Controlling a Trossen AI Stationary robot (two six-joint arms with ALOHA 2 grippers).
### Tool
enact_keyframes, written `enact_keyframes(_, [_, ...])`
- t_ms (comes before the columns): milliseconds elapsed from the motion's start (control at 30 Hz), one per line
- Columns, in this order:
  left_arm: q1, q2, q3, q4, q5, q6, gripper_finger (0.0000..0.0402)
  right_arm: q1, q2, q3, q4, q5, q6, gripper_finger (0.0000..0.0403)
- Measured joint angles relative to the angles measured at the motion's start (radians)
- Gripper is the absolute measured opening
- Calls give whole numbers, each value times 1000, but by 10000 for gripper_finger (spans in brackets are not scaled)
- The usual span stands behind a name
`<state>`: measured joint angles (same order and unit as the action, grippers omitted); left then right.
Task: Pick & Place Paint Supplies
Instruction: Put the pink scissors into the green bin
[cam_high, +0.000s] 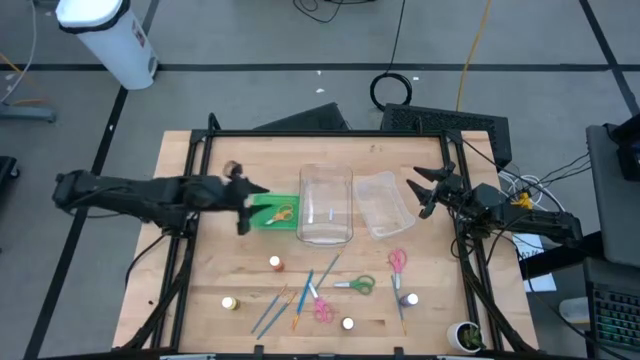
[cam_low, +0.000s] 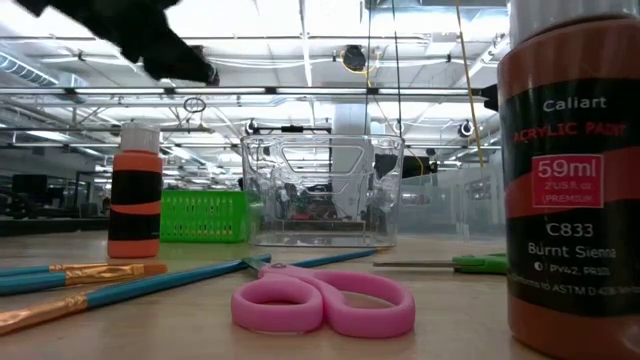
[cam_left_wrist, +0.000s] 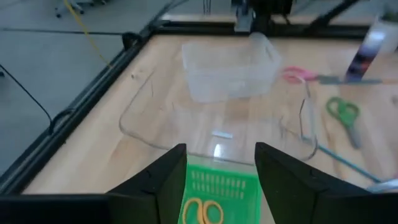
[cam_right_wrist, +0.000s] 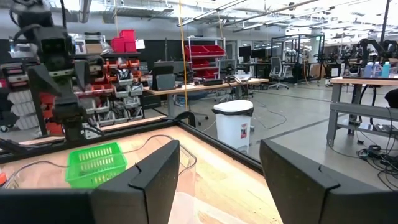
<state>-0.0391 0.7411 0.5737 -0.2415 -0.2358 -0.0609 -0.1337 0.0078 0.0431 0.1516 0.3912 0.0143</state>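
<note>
My left gripper (cam_high: 245, 207) is open and hovers at the left end of the green basket (cam_high: 270, 213), which holds orange-handled scissors (cam_left_wrist: 204, 212). In the left wrist view the basket (cam_left_wrist: 222, 185) shows between the spread fingers. My right gripper (cam_high: 425, 191) is open, off the table at its right side beside a clear tub (cam_high: 385, 205). Paint bottles (cam_high: 275, 263) stand upright, and blue and orange brushes (cam_high: 300, 291), pink scissors (cam_high: 398, 260) and green scissors (cam_high: 355, 285) lie flat on the near half of the table.
A tall clear container (cam_high: 326, 205) stands right of the basket, with the lower clear tub beside it. A black frame (cam_high: 300, 133) edges the table. In the low view a Burnt Sienna bottle (cam_low: 570, 180), pink scissors (cam_low: 325, 300) and an orange bottle (cam_low: 135, 190) stand close.
</note>
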Motion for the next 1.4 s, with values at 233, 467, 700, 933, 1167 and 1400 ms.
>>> enact_keyframes(233, [-2, -325, -192, 91, 23, -10, 187, 0, 0, 0, -2, 0, 0, 215])
enact_keyframes(467, [-2, -533, -326, 146, -31, 0, 186, 0, 0, 0, -3, 0, 0, 214])
enact_keyframes(700, [-2, -651, -384, 139, -63, -7, 186, 0, 0, 0, 27, -3, 15, 216])
enact_keyframes(933, [-2, -660, -386, 143, -89, 6, 186, 0, 0, 0, 57, -3, 267, 213])
enact_keyframes(1167, [-2, -643, -386, 139, -87, 3, 186, -3, 2, 0, 85, 60, 408, 216])
enact_keyframes(1400, [-2, -643, -386, 141, -85, 4, 186, 9, 59, 0, 331, -215, 534, 213])
